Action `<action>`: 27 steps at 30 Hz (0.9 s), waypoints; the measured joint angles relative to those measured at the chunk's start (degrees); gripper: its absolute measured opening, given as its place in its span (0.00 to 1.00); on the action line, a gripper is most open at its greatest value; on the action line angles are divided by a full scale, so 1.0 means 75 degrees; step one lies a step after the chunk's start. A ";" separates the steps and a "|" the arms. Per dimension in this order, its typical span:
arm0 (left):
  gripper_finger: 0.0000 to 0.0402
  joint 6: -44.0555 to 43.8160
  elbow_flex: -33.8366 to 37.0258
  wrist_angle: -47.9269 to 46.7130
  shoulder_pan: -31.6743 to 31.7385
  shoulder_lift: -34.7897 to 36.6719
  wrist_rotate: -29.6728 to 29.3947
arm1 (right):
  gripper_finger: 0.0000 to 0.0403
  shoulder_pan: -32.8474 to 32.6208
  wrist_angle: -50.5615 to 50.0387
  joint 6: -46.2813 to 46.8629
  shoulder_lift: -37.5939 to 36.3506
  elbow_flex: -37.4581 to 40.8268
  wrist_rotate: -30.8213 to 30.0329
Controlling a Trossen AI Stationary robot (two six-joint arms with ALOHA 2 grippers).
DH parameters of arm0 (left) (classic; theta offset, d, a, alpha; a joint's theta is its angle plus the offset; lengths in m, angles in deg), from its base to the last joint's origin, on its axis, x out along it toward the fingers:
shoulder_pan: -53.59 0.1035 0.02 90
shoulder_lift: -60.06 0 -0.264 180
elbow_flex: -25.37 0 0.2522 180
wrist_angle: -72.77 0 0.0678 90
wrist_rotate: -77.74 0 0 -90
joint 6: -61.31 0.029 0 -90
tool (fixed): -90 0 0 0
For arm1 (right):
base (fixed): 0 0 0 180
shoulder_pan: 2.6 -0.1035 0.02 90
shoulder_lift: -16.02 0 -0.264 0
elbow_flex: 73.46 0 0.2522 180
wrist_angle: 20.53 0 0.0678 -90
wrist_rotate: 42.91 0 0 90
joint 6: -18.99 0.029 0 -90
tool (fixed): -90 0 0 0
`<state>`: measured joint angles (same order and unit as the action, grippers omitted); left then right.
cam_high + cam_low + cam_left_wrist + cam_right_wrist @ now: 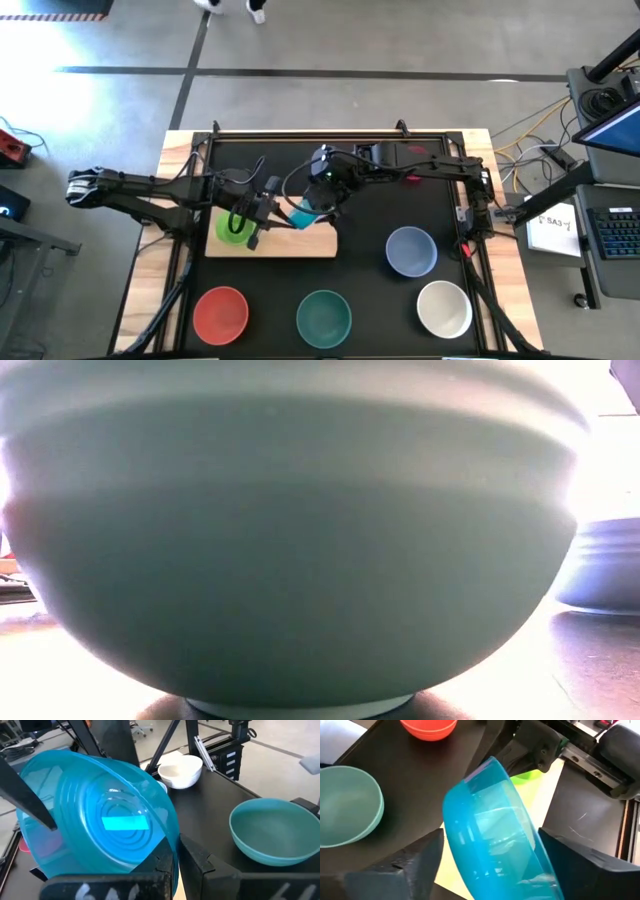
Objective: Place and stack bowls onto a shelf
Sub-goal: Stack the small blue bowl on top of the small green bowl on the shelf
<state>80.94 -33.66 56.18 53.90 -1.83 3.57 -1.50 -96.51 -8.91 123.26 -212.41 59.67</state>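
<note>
Black tabletop (370, 290), keyboard (618, 232) & paper sheet (556, 226) at right, person's shoes (232, 7) on floor

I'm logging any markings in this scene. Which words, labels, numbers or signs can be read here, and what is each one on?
None can be read.
White sheet beside the table: dark marks, too small to read.
Laptop: screen content too small to read.
Bowls such as the cyan bowl: no lettering visible.

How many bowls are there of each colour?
Green bowl: 1
Bright blue bowl: 1
Pale blue bowl: 1
Red bowl: 1
Teal bowl: 1
White bowl: 1
Total: 6 bowls in sight
</note>
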 joint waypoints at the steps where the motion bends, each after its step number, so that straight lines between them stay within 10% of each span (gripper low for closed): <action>1: 0.00 0.0000 0.0000 0.0000 0.0003 0.0000 0.0003 | 0.79 0.0000 -0.0003 -0.0003 0.0000 0.0000 0.0006; 27: 0.00 -0.0316 -0.0006 0.0206 0.0016 -0.0006 0.0157 | 0.91 0.0020 0.0236 -0.2069 -0.0038 0.0006 -0.0494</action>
<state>78.57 -33.71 57.73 54.02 -1.88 4.75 -1.35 -94.74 -24.43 122.98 -212.37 55.97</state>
